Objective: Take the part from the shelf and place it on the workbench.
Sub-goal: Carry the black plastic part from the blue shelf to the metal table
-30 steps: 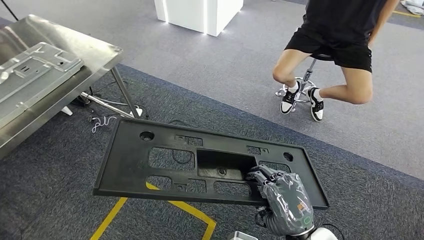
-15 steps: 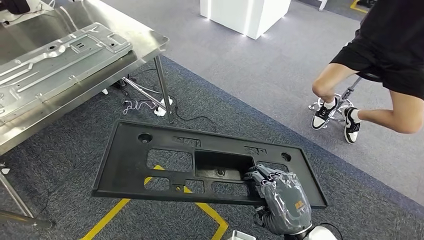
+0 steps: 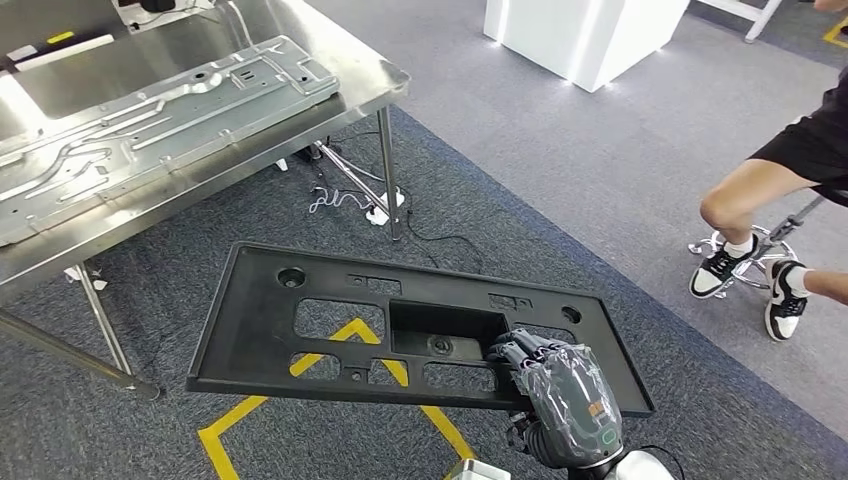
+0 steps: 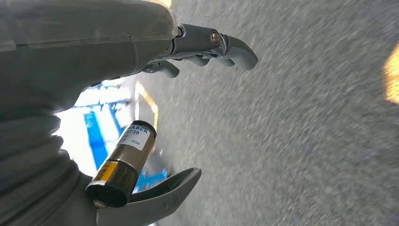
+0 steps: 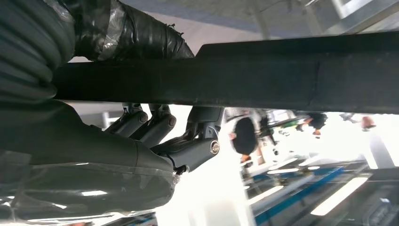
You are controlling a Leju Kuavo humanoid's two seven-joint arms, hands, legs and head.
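I'm seeing the right robot hand (image 3: 560, 395) gripping the black part (image 3: 400, 325) by its near edge, carrying it level above the carpet, near the steel surface (image 3: 385, 75). The left robot hand (image 4: 188, 108) is hanging open, holding nothing.

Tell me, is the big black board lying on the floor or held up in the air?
Held up. The right hand grips the black part by its near edge, and carpet and yellow floor tape show through its cut-outs.
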